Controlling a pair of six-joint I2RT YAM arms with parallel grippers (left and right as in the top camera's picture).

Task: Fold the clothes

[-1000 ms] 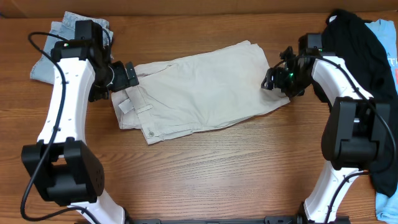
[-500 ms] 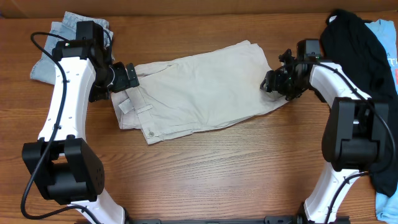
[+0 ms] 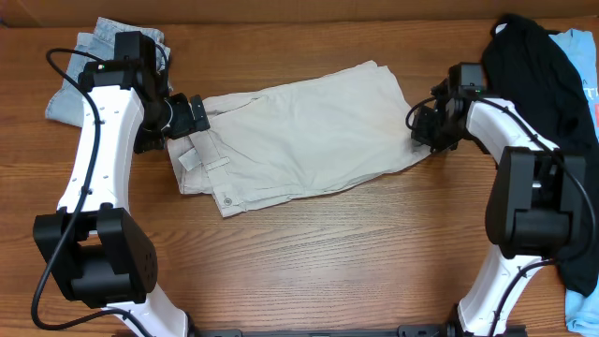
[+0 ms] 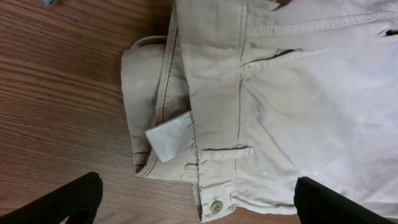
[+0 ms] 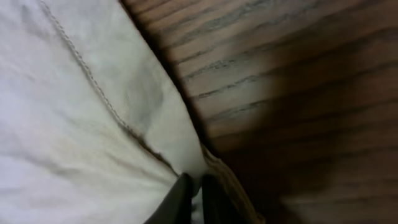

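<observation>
- One wooden table (image 3: 328,253) carries everything; its grain runs left to right.
- Two white-and-black arms stand at the near edge, the left arm (image 3: 94,159) and the right arm (image 3: 529,187). Each reaches toward the far half of the table.
- One pair of khaki clothes (image 3: 309,131) lies flat in the middle of the table, between the two arms. It is slanted, with the waistband at the near left and the leg ends at the far right.
- One black garment (image 3: 543,65) is heaped at the far right, behind the right arm. Light-blue cloth (image 3: 578,47) shows just beside it at the right edge.
- One faded denim garment (image 3: 75,89) lies at the far left corner, apart from the khaki pair.
- Two grippers:
  - The left gripper (image 3: 197,114) hangs over the waistband end. Its fingers are spread wide, one black tip in each lower corner of the left wrist view, holding nothing.
  - The right gripper (image 5: 196,196) sits at the right edge of the clothes. Its tips are pressed close together, pinching the stitched hem.
- One belt loop (image 4: 227,151) lies across the waistband.
- One white label (image 4: 171,137) sticks out from the folded-over waistband.
- One button (image 4: 216,206) sits at the waistband's near end.
</observation>
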